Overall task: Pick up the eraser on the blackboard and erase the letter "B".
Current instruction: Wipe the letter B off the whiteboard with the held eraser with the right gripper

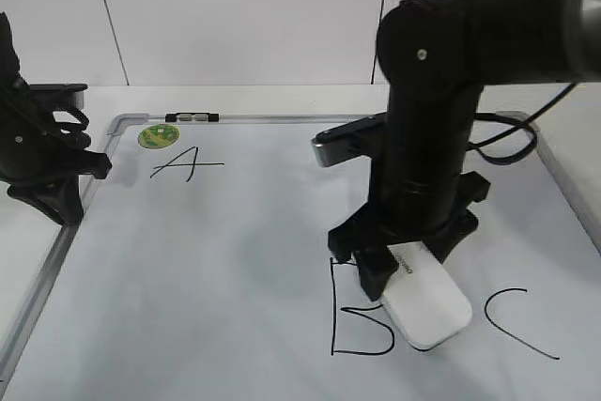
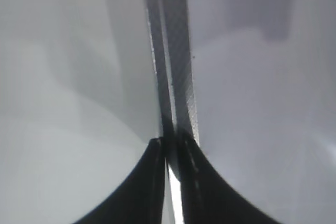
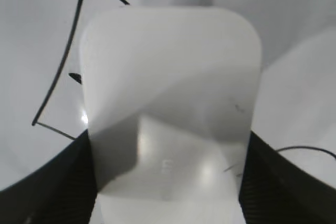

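The eraser [image 1: 427,307] is lying flat on the blackboard [image 1: 216,260], covering the right edge of the letter "B" [image 1: 357,312]. The right gripper [image 1: 406,260] is clamping it across its width, jaws spread wide. A tilted stroke could be missing strokes or smearing the nearby "C" [image 1: 519,324]. Farther off, the left gripper [image 1: 89,161] is sitting shut and empty over the board's left frame.

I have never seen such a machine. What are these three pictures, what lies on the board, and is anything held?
This is a robot with two black arms. One picture looks from outside; the others come from cameras on each wrist. On the large white board with a grey metal frame are handwritten letters A, C and a big angular black letter B, plus a round green magnet. The right gripper clasps the white rounded plastic eraser, resting on the B. The left gripper is shut and empty, beside the frame.
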You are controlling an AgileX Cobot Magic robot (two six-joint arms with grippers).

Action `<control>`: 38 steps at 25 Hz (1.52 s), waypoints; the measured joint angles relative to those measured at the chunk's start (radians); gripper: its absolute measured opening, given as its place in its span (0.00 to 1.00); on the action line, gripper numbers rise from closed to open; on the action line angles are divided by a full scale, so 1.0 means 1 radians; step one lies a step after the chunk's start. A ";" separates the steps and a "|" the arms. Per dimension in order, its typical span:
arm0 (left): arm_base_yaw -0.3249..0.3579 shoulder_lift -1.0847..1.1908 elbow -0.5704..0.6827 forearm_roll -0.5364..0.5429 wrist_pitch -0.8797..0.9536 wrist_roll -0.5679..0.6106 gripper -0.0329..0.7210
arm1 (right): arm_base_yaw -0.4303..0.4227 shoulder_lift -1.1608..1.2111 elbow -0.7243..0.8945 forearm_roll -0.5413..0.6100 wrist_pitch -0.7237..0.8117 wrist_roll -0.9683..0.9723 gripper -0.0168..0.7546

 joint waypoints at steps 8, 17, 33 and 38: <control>0.000 0.000 0.000 0.000 0.003 0.000 0.10 | 0.022 0.141 -0.097 -0.030 -0.003 0.002 0.75; 0.000 0.000 0.000 0.000 0.003 0.000 0.10 | 0.022 0.155 -0.114 0.011 0.011 -0.054 0.75; 0.000 0.002 0.000 0.002 0.006 0.000 0.10 | 0.283 0.163 -0.118 0.095 0.013 -0.067 0.75; 0.000 0.002 0.000 0.002 0.008 0.000 0.10 | 0.248 0.163 -0.118 0.072 0.010 -0.052 0.75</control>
